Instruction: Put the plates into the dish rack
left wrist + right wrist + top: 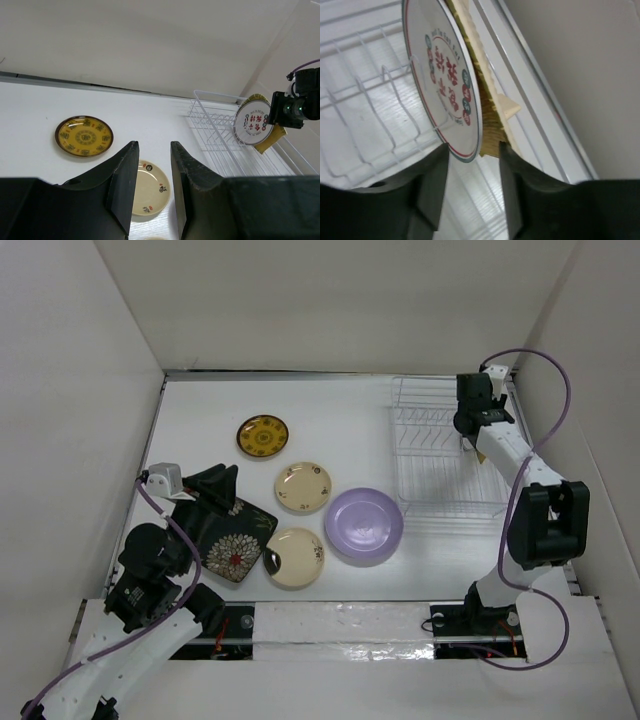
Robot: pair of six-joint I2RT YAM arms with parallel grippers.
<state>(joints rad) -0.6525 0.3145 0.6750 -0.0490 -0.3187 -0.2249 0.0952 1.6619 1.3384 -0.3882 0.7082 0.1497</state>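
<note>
The white wire dish rack [445, 465] stands at the back right. In the right wrist view a white round plate with red marks [445, 75] stands upright among the rack's prongs [370, 100], and a mustard plate [487, 120] stands close behind it. My right gripper [472, 165] is open, with its jaws on either side of the two plates' lower edges. On the table lie a dark-yellow plate [262, 436], two cream plates [303, 487] [295, 557], a lavender plate [363, 524] and a black flowered square plate [232, 540]. My left gripper [155, 150] is open and empty above the black plate.
White walls enclose the table on the left, back and right. The right arm [530, 510] stands next to the rack's right side. The left wrist view also shows the rack [215, 130], the white plate [253, 122] and the right gripper [280, 112].
</note>
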